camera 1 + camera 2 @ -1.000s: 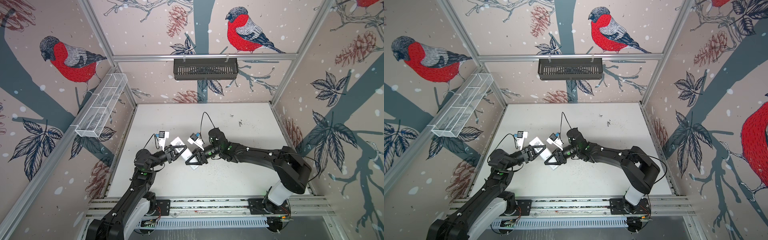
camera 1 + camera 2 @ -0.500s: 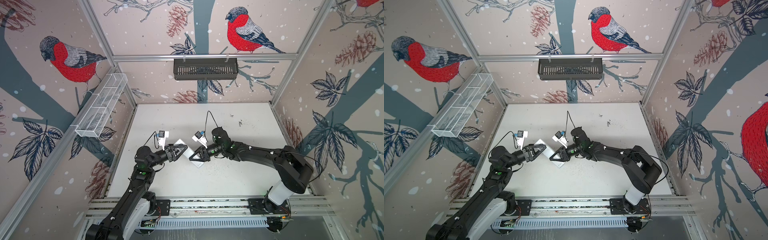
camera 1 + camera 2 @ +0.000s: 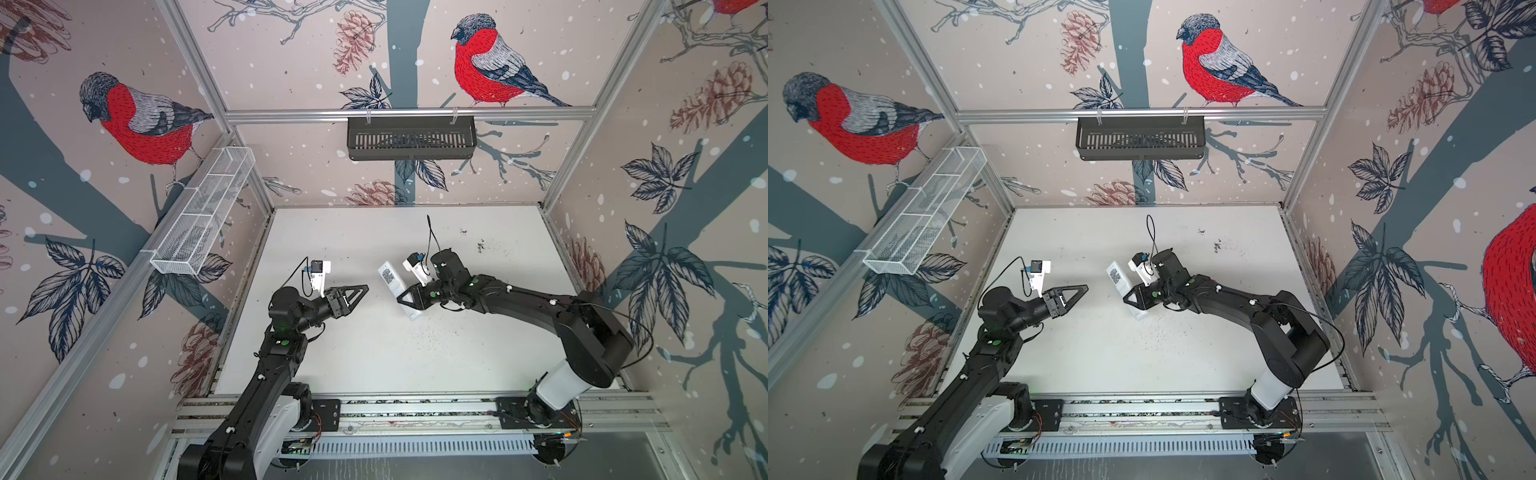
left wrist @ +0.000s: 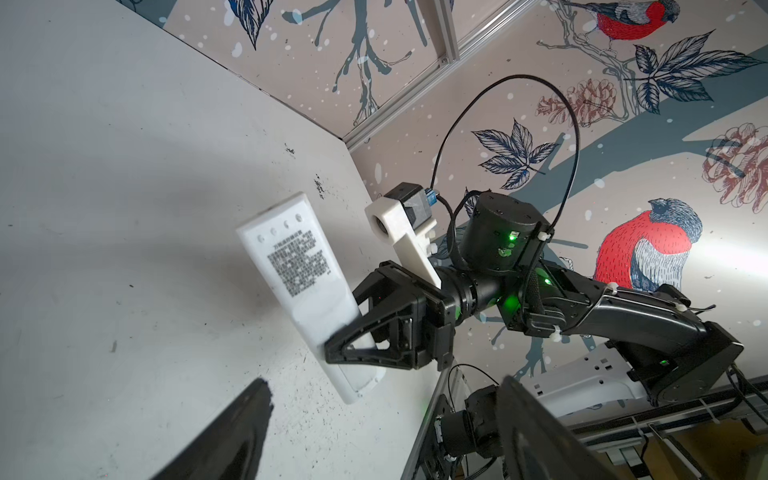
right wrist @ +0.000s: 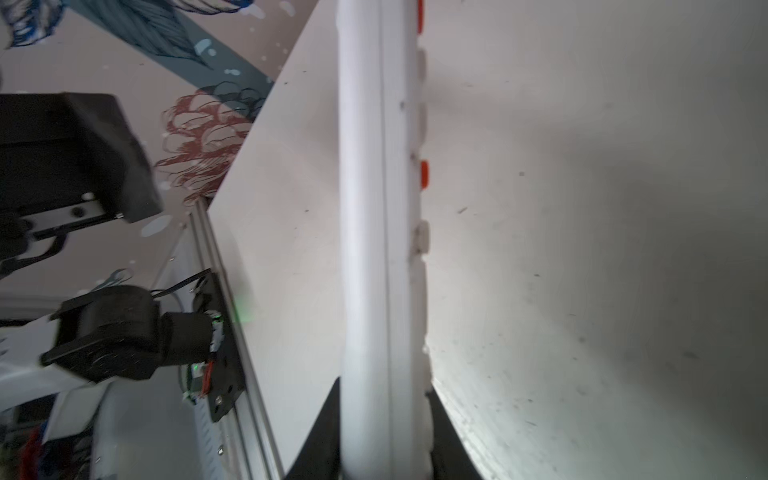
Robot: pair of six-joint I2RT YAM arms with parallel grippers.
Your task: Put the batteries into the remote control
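Observation:
The remote control [image 3: 392,277] [image 3: 1116,276] is a slim white bar, lifted off the table and tilted. Its plain back with a black printed label faces up in the left wrist view [image 4: 300,266]. My right gripper [image 3: 406,301] [image 3: 1130,298] [image 4: 345,328] is shut on its lower end. In the right wrist view the remote [image 5: 374,208] runs edge-on between the jaws [image 5: 384,415], with orange buttons on one face. My left gripper [image 3: 360,291] [image 3: 1079,289] [image 4: 382,384] hangs open and empty, well to the left of the remote. The batteries are out of view.
A black basket [image 3: 411,137] hangs on the back wall. A white wire basket [image 3: 203,216] is fixed to the left wall. Dark specks [image 3: 436,332] dot the white table [image 3: 374,357]. An aluminium rail [image 3: 415,409] runs along the front edge.
My left gripper has opened, let go of the remote and drawn back to the left. My right gripper has closed tighter on the remote and carried it a little to the right.

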